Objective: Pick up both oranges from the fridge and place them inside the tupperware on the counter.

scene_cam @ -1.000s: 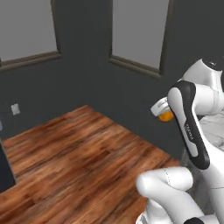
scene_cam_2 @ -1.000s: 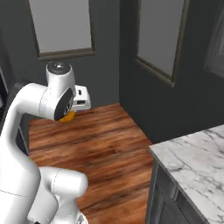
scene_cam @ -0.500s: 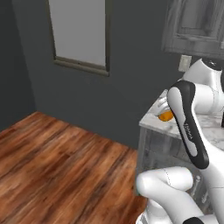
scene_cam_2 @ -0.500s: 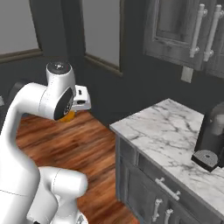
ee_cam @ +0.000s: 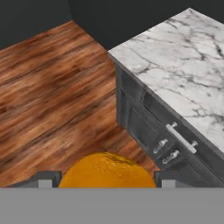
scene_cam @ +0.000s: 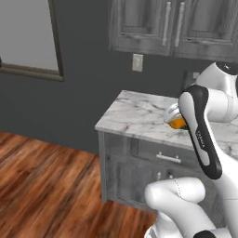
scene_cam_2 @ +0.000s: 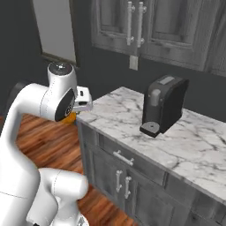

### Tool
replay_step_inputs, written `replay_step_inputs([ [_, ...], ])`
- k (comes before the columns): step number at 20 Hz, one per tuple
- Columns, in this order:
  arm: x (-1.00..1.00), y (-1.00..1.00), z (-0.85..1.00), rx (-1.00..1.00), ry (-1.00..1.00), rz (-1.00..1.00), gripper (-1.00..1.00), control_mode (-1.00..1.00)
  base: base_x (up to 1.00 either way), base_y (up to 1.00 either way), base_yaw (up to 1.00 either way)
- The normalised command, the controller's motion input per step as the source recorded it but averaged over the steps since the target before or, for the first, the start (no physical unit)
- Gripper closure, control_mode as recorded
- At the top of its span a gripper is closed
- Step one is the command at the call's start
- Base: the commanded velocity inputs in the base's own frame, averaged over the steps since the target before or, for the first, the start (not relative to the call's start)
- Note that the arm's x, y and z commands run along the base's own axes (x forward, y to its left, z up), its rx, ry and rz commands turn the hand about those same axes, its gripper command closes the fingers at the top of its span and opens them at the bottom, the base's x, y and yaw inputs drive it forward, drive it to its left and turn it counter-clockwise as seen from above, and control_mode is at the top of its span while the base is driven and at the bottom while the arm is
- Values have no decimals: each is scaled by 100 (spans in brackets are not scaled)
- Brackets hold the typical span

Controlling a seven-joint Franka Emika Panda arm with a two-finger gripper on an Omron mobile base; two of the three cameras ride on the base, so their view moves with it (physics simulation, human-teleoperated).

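Note:
My gripper [ee_cam: 106,178] is shut on a bright orange [ee_cam: 107,170], which bulges up between the two dark fingertips. From the left base the orange [scene_cam: 178,123] peeks out beside the forearm, held by the gripper [scene_cam: 174,118] level with the edge of the counter [scene_cam: 135,111]. From the right base the orange [scene_cam_2: 68,117] hangs under the gripper [scene_cam_2: 77,109], just left of the counter [scene_cam_2: 185,137] corner. Through the hand camera the white marble counter [ee_cam: 175,57] lies up and to the right, with wood floor beneath the fruit. The fridge and the tupperware are out of view.
A black coffee machine [scene_cam_2: 163,103] stands on the marble top. Grey upper cabinets [scene_cam: 172,23] hang above it, with a wall outlet [scene_cam: 137,62] below them. Grey drawers with silver handles [ee_cam: 179,138] front the counter. Wood floor [ee_cam: 52,87] stretches left, and a window [scene_cam: 28,37] sits on the dark wall.
The whole picture has shifted: the base has moved, bringing the counter and coffee machine close. The arm keeps its pose with the orange still held.

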Motion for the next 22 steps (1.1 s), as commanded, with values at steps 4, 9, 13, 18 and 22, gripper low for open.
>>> replay_step_inputs([
  [4,0,0,0,0,0,0,100,100,-23,-81,-27],
  [9,0,0,0,0,0,0,100,100,-21,-86,-25],
  [13,0,0,0,0,0,0,100,100,-18,-86,-26],
  [18,0,0,0,0,0,0,100,100,-15,-80,-28],
  [22,0,0,0,0,0,0,100,100,-8,-85,-26],
])
